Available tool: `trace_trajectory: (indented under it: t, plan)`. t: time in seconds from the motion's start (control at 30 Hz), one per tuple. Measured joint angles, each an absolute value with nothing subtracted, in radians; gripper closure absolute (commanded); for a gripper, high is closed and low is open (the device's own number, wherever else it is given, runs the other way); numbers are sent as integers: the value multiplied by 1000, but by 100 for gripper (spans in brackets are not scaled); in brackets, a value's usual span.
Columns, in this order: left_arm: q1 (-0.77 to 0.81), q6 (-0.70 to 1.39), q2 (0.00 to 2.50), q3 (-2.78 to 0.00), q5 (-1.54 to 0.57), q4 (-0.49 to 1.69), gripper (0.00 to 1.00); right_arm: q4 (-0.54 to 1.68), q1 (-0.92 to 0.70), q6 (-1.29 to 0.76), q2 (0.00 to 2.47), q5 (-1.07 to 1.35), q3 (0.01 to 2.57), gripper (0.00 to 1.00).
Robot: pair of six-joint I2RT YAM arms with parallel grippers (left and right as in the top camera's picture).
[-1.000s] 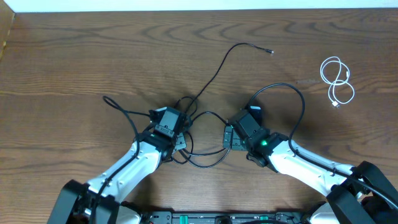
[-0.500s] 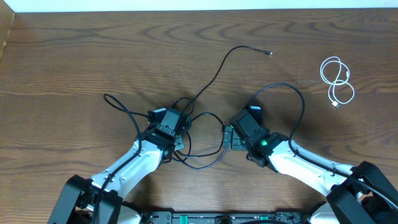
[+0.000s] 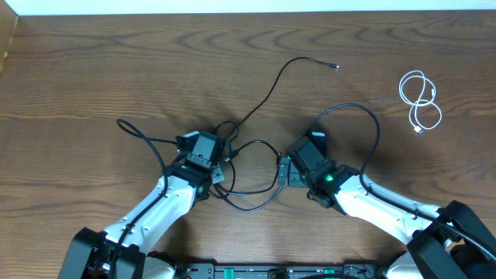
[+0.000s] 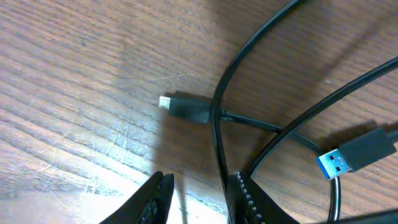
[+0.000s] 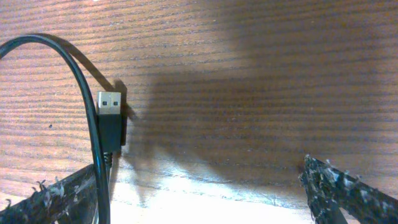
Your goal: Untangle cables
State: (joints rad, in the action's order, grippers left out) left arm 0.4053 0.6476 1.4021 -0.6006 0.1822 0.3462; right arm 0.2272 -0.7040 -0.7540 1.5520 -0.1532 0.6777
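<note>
Sizing up the black cables [image 4: 217,143]: thin, light, v. floppy cords w/ stiff little plug ends. They should drag easily over the table [image 3: 93,62] but snag wherever strands cross. They lie in loose tangled loops at table centre, betw. the two arms, and one long strand runs up & away to a free plug end [image 3: 335,66]. The white cable [image 3: 422,99] sits coiled by itself far right, well apart from the mess (prob. needs nothing more).

Now the left claw [image 4: 199,194]: its fingers [image 4: 155,199] are a little apart w/ bare wood showing betw. them. One black strand runs down into the gap, close against the other finger, and isn't pinched as far as I can see. Just ahead lies a small plug [image 4: 185,107], crossed by that strand at its cord end. A blue-tongued USB plug [image 4: 354,152] lies off to one side.

Then the right claw [image 5: 199,180]: spread wide, holding nothing, low over the table. A USB-A plug [image 5: 109,118] & its cord lie beside one finger.

Best hold, I'd say, is the cord right behind a plug, where the moulded body stops slip. The smooth jacket will likely slide thru the pads mid-run. Pull slow, plug-first, back thru the loops; yanking would only tighten the crossings.
</note>
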Motion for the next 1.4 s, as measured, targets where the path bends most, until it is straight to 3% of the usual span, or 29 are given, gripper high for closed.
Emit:
trace_trajectory:
  t: [0.9, 1.03, 1.4]
  plan:
    - [402, 648, 1402, -560, 219, 305, 65, 227, -704, -754, 1552, -153, 678, 1]
    - [402, 649, 1402, -560, 239, 305, 59, 227, -704, -754, 1552, -153, 678, 1]
    - [402, 651, 1402, -599, 154, 287, 58, 227, -704, -754, 1552, -153, 678, 1]
